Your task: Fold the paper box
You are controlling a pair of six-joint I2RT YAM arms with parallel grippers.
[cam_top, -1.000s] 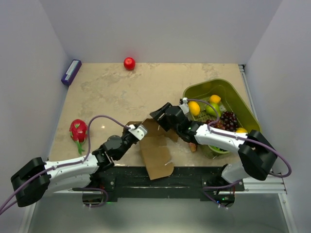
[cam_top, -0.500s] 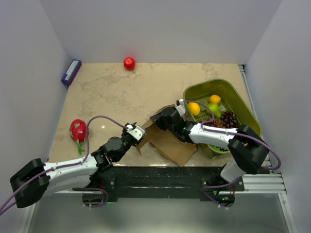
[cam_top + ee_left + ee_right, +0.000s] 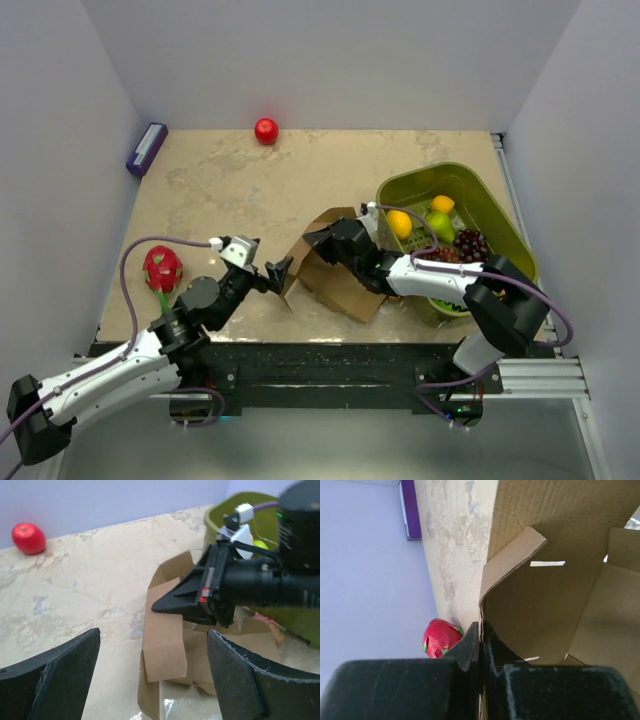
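Paper box (image 3: pixel 345 285) near-edge centre of table (image 3: pixel 220 190); basket (image 3: pixel 500 218) right edge, fruit (image 3: pixel 400 222) in it; dragon fruit (image 3: pixel 161 268) left edge; round fruit (image 3: pixel 266 130) far edge; pack (image 3: pixel 146 149) far-left corner.

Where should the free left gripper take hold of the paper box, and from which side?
Likely the near flap of the paper box, approached from the left: its thin free edge faces the open left gripper, clear of the right gripper's pinch.

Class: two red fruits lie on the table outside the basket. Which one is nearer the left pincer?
The green-tipped dragon fruit at the table's left edge; the smooth round fruit sits far back by the wall.
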